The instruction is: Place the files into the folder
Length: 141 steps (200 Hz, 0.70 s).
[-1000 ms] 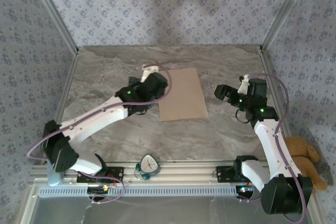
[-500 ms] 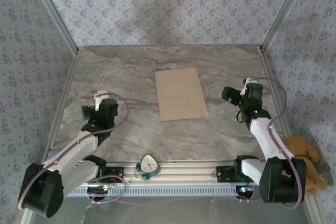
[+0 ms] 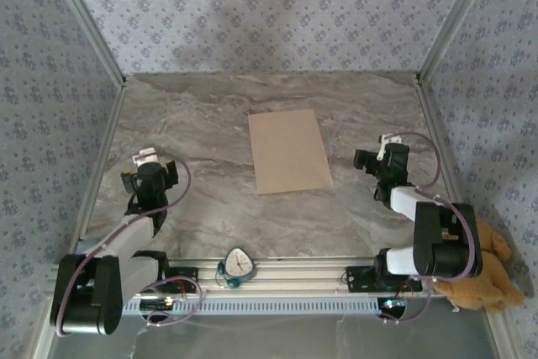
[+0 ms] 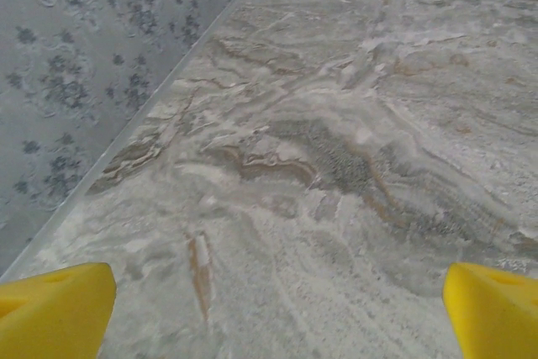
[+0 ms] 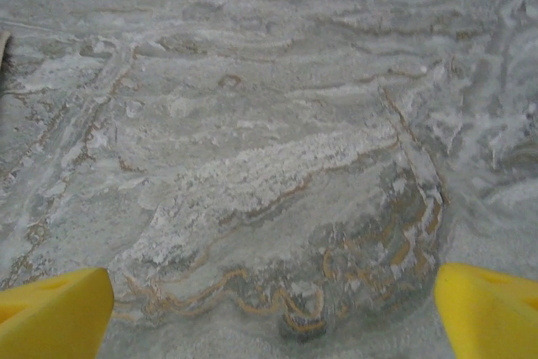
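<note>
The tan-brown folder (image 3: 290, 150) lies flat and closed in the middle of the marble table (image 3: 210, 124). No white files show; they are hidden or out of view. My left gripper (image 3: 149, 174) sits low at the near left, well away from the folder. In the left wrist view that gripper (image 4: 282, 313) is open, its yellow fingertips (image 4: 55, 308) far apart over bare marble. My right gripper (image 3: 380, 160) rests to the right of the folder, apart from it. It is open too (image 5: 273, 313), with yellow fingertips (image 5: 487, 308) wide and nothing between them.
A brown teddy bear (image 3: 487, 266) sits off the table by the right arm's base. A small teal and white object (image 3: 238, 265) lies on the front rail. Patterned walls (image 3: 50, 107) and metal posts close in the table on three sides.
The left arm has pulled back from the folder's left edge to the near left of the table. The right arm has lowered its gripper. The folder has not moved.
</note>
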### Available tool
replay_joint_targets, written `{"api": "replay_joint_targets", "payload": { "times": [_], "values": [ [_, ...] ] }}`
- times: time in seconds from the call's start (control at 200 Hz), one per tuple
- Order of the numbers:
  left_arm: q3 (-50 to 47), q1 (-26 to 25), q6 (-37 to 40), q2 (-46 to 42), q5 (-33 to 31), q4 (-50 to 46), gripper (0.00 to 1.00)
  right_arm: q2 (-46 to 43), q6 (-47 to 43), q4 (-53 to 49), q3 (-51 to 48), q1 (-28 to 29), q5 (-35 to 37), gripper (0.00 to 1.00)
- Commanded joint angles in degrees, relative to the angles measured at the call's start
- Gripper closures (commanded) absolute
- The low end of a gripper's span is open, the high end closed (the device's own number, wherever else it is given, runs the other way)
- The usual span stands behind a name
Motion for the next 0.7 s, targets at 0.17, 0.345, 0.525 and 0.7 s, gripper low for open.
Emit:
{"api": "replay_joint_targets", "payload": {
  "times": [0.17, 0.345, 0.525, 0.7],
  "values": [
    [2.74, 0.40, 3.40, 10.53, 7.70, 15.77, 0.00, 2.90, -4.34, 18.58, -3.88, -0.18, -1.61, 0.00],
    [4.88, 0.40, 4.66, 15.97, 10.67, 19.95, 0.00, 7.27, -4.50, 23.66, -4.89, -0.45, -3.04, 0.00],
    [5.88, 0.40, 6.11, 21.56, 12.56, 24.66, 0.00, 9.17, -4.16, 22.29, -3.28, -0.44, -1.99, 0.00],
    [5.55, 2.05, 4.71, 25.15, 14.71, 27.97, 0.00, 9.54, -4.67, 20.94, -2.16, 0.05, -1.62, 0.00]
  ]
}}
